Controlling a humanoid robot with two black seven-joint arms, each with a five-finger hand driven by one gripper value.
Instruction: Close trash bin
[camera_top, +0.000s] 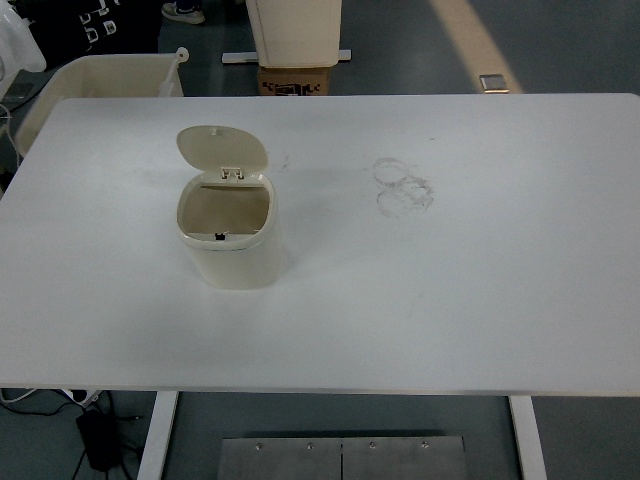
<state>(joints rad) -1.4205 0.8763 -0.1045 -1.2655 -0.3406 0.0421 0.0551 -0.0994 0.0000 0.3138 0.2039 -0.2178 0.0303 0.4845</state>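
Note:
A small cream trash bin (232, 250) stands on the white table (450, 280), left of the middle. Its round lid (222, 149) is flipped up and back on the hinge at the far rim, so the brown inside of the bin shows. My left hand appears at the top left of the head view.
Grey ring-shaped smudges (403, 187) mark the table right of the bin. Beyond the far edge are a cream tub (100, 80) on the left, a cardboard box (294, 80) under a white stand, and a person in dark clothes (90, 25) at the top left.

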